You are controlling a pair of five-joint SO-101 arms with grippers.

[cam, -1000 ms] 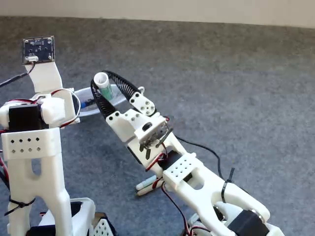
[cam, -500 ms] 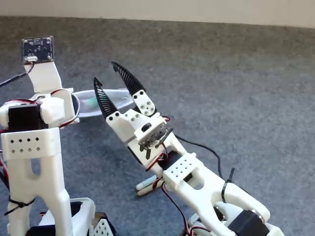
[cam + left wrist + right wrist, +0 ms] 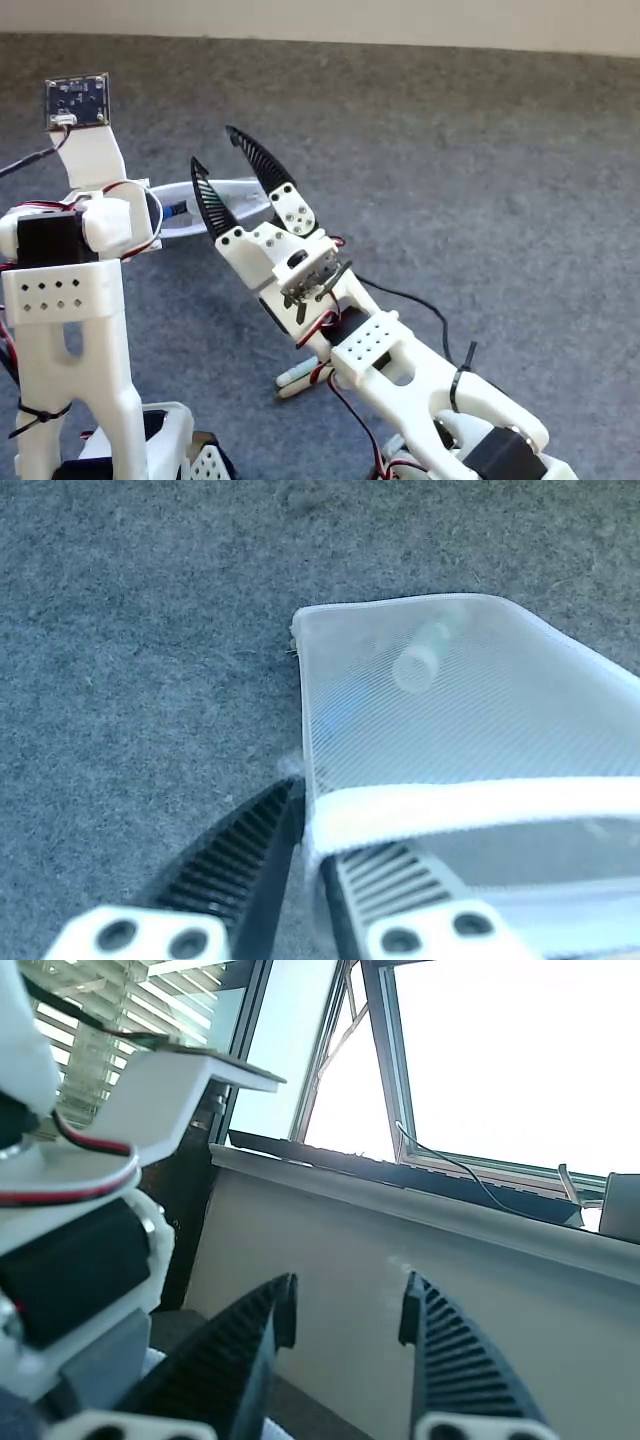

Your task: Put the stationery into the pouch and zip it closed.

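Observation:
My left gripper (image 3: pixel 312 852) is shut on the rim of a translucent white mesh pouch (image 3: pixel 450 720), holding its mouth up. Inside the pouch lies a glue stick (image 3: pixel 422 660) with a white cap. From the high view the pouch (image 3: pixel 238 192) stretches from the left arm toward the right gripper (image 3: pixel 214 147). That gripper hangs open just above the pouch mouth, with nothing between its black ridged fingers (image 3: pixel 240 1350). A white pen (image 3: pixel 298 377) lies on the carpet beneath the right arm, partly hidden by it.
Grey carpet (image 3: pixel 480 170) covers the whole work surface, with open room to the right and far side. The left arm's white body (image 3: pixel 70 290) stands at the near left. A black cable (image 3: pixel 420 305) trails beside the right arm.
A second ago the right gripper held the glue stick over the pouch. Its fingers have since opened and the stick has dropped inside. The arms have barely moved.

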